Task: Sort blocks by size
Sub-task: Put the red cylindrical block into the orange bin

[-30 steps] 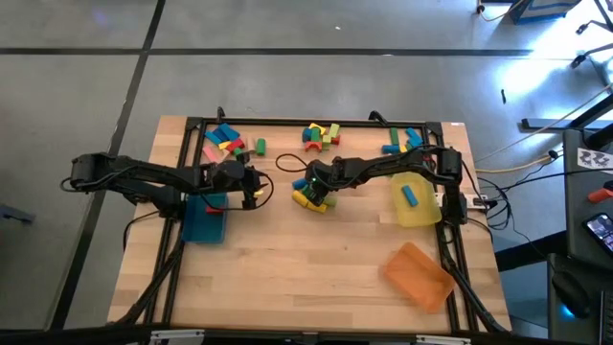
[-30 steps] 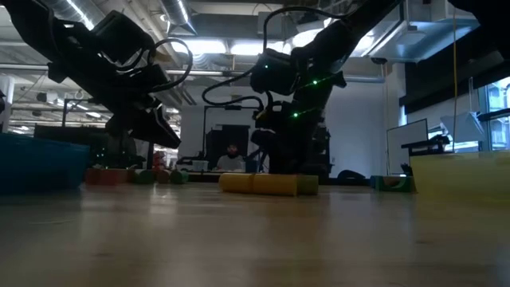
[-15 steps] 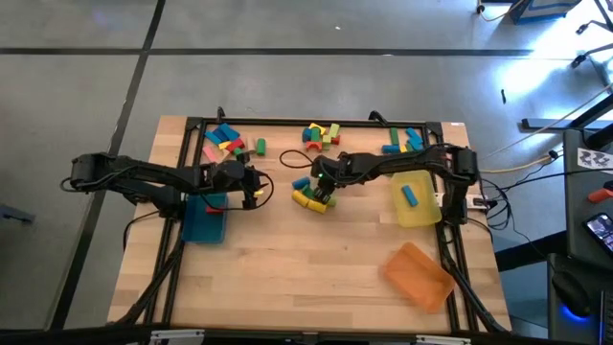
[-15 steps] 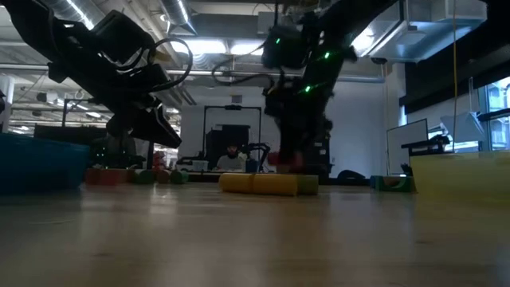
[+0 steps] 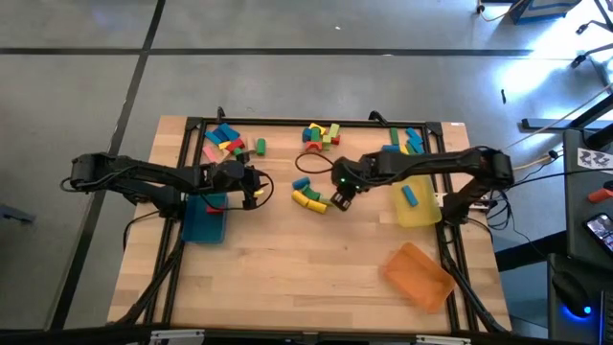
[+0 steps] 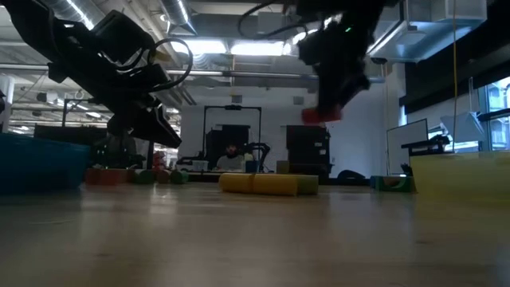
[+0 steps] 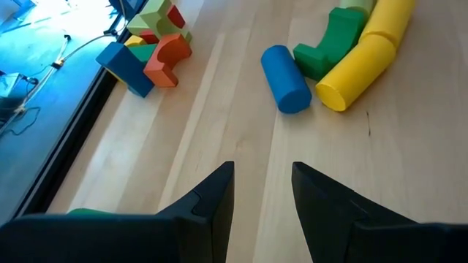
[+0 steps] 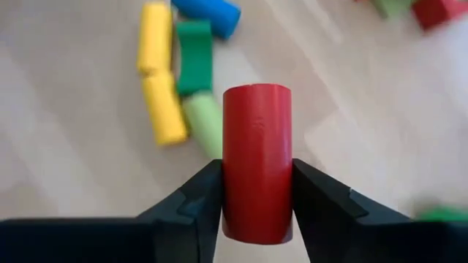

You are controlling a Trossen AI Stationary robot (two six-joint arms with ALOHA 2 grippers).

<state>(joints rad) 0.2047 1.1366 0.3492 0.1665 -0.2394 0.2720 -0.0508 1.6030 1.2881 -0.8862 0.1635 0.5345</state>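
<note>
My right tool point(image 8: 256, 191) grips a smooth, red painted wooden cylinder point(image 8: 257, 161), one dark finger pressed flat on each curved side. The cylinder's long axis lies roughly level, crosswise to my fingers. From the low view the red cylinder point(image 6: 321, 115) hangs clear above the pale wooden bench point(image 5: 287, 268), with nothing under it touching it.

Below and beyond the held piece lies a small cluster on the bench: two yellow cylinders point(image 8: 156, 80) lying end to end, a dark green arch block point(image 8: 193, 62) just beside them, a light green cylinder point(image 8: 206, 124) next to that, and a blue cylinder point(image 8: 208, 13) at the far end. From above, this cluster point(image 5: 308, 197) sits just to the left of my right tool point(image 5: 341, 199), near the bench's middle.

My left tool point(image 7: 262, 197) hovers low over the bench with its fingers parted and nothing between them, pointing toward the same cluster. It sits near the teal shallow tray point(image 5: 203, 220). A yellow shallow tray point(image 5: 418, 209) holding a blue bar lies on the right, an orange tray point(image 5: 418, 275) nearer the front corner. More mixed painted blocks point(image 5: 228, 142) lie scattered along the far edge.
</note>
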